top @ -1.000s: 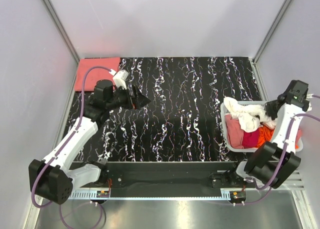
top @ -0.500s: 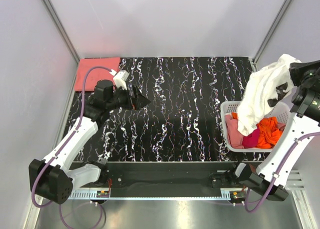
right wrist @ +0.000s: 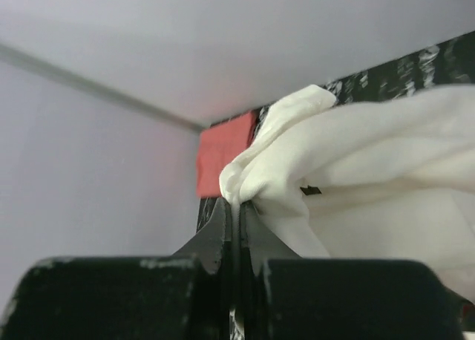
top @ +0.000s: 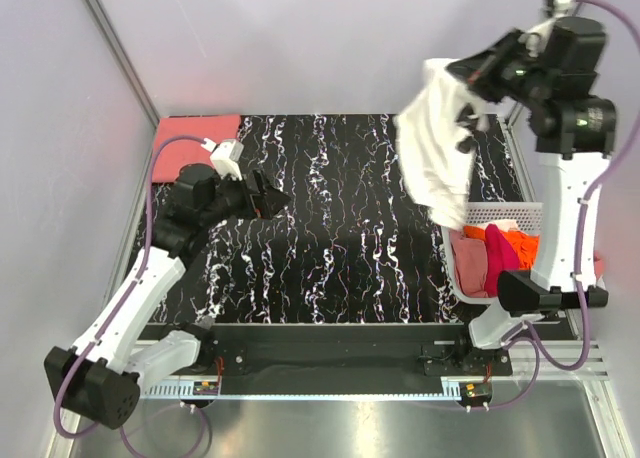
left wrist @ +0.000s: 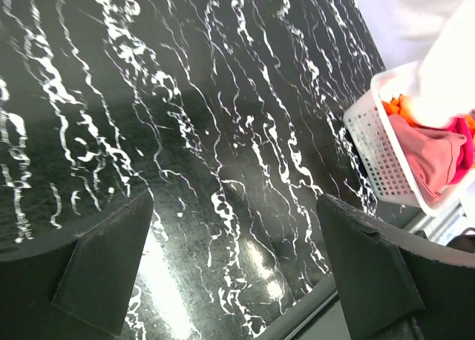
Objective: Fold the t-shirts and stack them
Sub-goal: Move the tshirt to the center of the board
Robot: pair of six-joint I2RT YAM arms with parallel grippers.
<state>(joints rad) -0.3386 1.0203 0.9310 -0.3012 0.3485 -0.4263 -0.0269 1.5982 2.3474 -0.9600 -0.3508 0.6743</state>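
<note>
The right gripper (top: 462, 76) is clenched flat on a bunched edge of the soft cream-white short-sleeved t-shirt (top: 436, 153). The right wrist view shows its two dark fingers pressed together with the cloth fold pinched at their tips (right wrist: 234, 206). The rest of the cream-white t-shirt (right wrist: 364, 154) spills away from the tips and to one side of them. From above, the shirt hangs free beneath this gripper in a long crumpled drape. Its lowest end dangles just over the far rim of the white slatted plastic basket (top: 505, 214), which stands below the gripper. Inside the basket lie a dusty pink t-shirt (top: 468, 263), a magenta one (top: 497, 266) and an orange one (top: 518, 244), all heaped loosely.

The left gripper (top: 274, 200) is released, its jaws spread wide and holding nothing. It hovers over the black white-veined table (top: 360, 218), well apart from the hanging shirt. In its wrist view only tabletop lies between the fingers (left wrist: 104, 258), with the basket (left wrist: 371, 136) far ahead of them. A folded salmon-pink t-shirt (top: 190, 138) lies flat behind this gripper, at the table's far corner.
</note>
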